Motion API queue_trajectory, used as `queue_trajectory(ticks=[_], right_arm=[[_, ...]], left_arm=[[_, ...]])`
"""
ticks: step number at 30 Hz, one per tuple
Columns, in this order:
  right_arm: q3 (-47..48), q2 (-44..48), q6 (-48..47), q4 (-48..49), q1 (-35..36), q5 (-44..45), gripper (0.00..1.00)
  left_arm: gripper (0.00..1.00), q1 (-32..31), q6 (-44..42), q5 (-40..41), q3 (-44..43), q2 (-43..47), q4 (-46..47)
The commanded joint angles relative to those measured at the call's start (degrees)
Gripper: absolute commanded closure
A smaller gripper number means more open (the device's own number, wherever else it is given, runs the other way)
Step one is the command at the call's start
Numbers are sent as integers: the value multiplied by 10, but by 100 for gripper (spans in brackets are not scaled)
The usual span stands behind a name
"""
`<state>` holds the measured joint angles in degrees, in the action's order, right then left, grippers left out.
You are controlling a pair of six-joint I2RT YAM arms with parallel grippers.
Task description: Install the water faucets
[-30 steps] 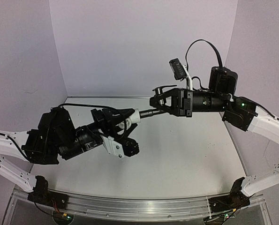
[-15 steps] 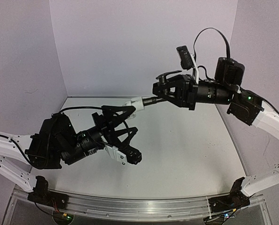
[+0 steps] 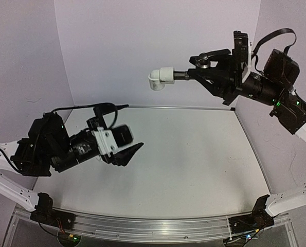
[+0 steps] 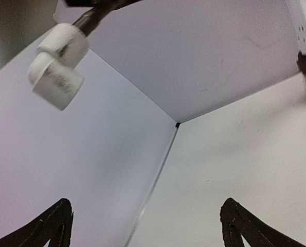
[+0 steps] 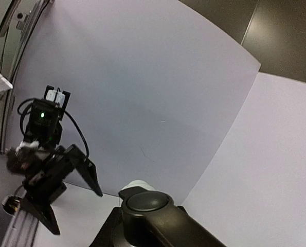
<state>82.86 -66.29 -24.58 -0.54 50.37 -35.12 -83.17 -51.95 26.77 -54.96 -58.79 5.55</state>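
My right gripper [image 3: 208, 75] is raised high at the right, shut on a dark silvery-grey metal water faucet [image 3: 182, 76]. The faucet's lever handle [image 5: 154, 210] fills the bottom of the right wrist view. A white pipe fitting [image 3: 160, 78] sits on the faucet's tip and pokes out to the left in mid-air. From the left wrist the fitting [image 4: 57, 63] shows at the upper left, on the faucet's stem [image 4: 92, 17]. My left gripper [image 3: 128, 140] is held well above the table at the left. It [image 4: 147, 218] is open and holds nothing.
The white table [image 3: 194, 170] is walled by pale panels at the back and both sides. An aluminium rail [image 3: 153, 226] with both arm bases runs along the near edge. The left arm [image 5: 47, 170] shows in the right wrist view.
The left gripper opened, let go of the white fitting and drew back to the left. The right arm lifted the faucet, with the fitting on it, up and to the right.
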Motion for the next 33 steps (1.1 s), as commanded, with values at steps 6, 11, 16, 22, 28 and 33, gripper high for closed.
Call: queue_trajectory(ticks=[6,11,16,22,28,33], right_arm=[[-87,51,-458,56,14,0,100],[-141,69,-616,75,24,-17,100],[-194,80,-738,95,31,-23,100],[-232,87,-830,104,38,-20,100],[-252,83,-883,131,47,-6,100],[-265,77,-931,142,50,-4,100]], left_arm=[[0,160,591,-323,-127,1,-187],[0,208,698,-527,-168,-44,-197],[0,253,807,-688,-157,-72,-115],[0,319,992,-818,-131,-118,35],[5,334,1068,-845,-136,-168,67],[7,334,1089,-855,-154,-195,62]])
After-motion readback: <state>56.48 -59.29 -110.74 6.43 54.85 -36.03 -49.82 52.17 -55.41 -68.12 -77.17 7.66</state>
